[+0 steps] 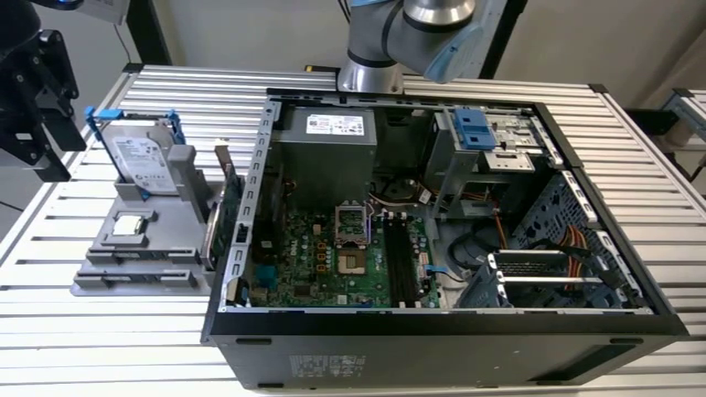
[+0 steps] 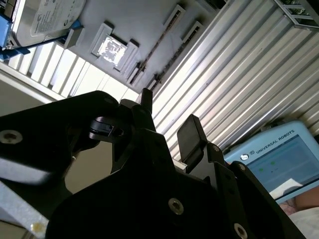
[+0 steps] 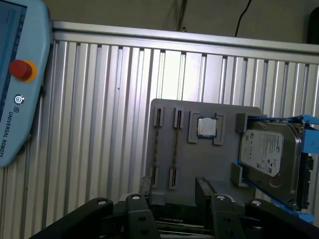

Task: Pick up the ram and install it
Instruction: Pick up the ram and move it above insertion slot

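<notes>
We see the gripper [image 2: 168, 113] near the grey holder [image 2: 139, 20]. Its fingers [image 2: 191, 135] stand wide apart. In the second wrist view we see only the table [image 2: 239, 64] through the gap. In the first wrist view a bit of the grey holder's edge shows between the black finger parts. The fingers hold nothing.

We cannot pick out the ram for sure. Two thin dark strips [image 3: 155, 147] run along the two slots at one end of the grey holder. We cannot tell if either one is the ram seen on its edge.

At the other end of the grey holder stands a silver hard drive [image 3: 269, 154] in a blue frame. A small square chip [image 3: 207, 127] lies in the middle of the grey holder, between the hard drive and the slots.

In the exterior view the gripper shows beside the grey holder, toward the exterior view's left. A green card [image 1: 230, 207] stands on its edge just beside the grey holder, toward the exterior view's right. Past the green card sits a big open computer case [image 1: 441, 318].

A light blue control tablet [image 3: 20, 74] with a red button shows well apart from the grey holder.
</notes>
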`<state>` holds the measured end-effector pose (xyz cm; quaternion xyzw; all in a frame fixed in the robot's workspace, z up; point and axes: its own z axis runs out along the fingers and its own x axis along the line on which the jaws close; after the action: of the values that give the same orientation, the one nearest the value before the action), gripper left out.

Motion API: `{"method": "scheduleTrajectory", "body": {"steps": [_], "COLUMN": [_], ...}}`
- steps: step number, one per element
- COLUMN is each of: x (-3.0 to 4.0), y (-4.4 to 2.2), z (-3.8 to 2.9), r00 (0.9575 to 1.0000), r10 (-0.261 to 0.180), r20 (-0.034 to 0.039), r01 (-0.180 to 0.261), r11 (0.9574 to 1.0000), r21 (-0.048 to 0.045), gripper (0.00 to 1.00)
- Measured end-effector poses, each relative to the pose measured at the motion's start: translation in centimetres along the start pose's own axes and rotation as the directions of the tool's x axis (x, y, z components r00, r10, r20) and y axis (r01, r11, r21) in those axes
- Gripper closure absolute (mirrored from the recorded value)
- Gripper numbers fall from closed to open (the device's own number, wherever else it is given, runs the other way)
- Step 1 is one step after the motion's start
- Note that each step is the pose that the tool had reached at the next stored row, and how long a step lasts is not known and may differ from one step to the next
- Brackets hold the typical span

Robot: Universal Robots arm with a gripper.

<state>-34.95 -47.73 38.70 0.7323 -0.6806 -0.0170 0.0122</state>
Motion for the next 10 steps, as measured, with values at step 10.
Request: {"method": "scheduleTrajectory", "body": {"steps": [10], "x": [0.0], "y": [0.0], "z": [0.01], "r00": [1.0], "r10": [0.0], "r20": [0.0], "r01": [0.0], "r11": [1.0], "r21": [-0.0001], "gripper": [0.0]}}
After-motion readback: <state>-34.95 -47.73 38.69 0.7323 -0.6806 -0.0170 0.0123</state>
